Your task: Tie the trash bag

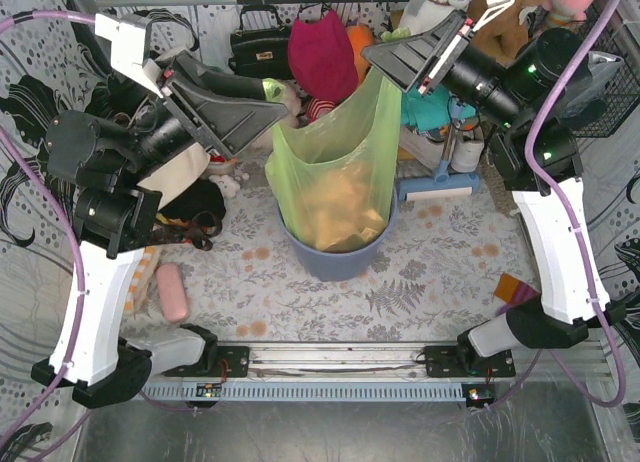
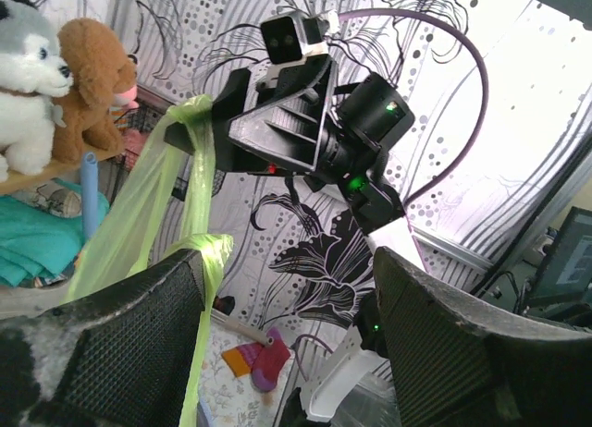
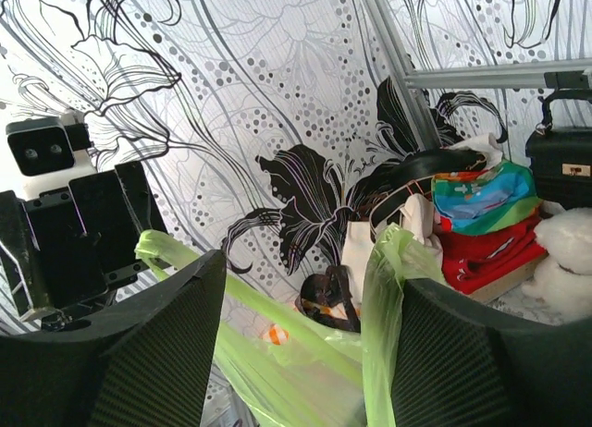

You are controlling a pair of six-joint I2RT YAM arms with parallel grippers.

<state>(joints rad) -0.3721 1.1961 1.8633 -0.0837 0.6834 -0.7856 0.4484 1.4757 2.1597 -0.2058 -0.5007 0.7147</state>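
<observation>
The trash bag [image 1: 335,172], thin light-green plastic with tan paper [image 1: 340,214] showing through, stands in a round blue bin [image 1: 335,262] and is pulled up at two corners. My left gripper [image 1: 275,97] is open at the bag's upper left corner. In the left wrist view [image 2: 289,261] a green strip [image 2: 208,253] hangs over its left finger. My right gripper [image 1: 375,57] is open at the bag's upper right corner. In the right wrist view [image 3: 301,265] bag plastic [image 3: 387,270] drapes over its right finger. Neither pair of jaws pinches the plastic.
A pink block [image 1: 172,292] lies near left. A cream tote [image 1: 178,177] and black handbag [image 1: 260,47] sit at back left, a red cloth [image 1: 322,57] and plush toys [image 1: 440,0] behind the bin. A blue-white roller [image 1: 440,188] and an orange-purple sock [image 1: 515,287] lie right.
</observation>
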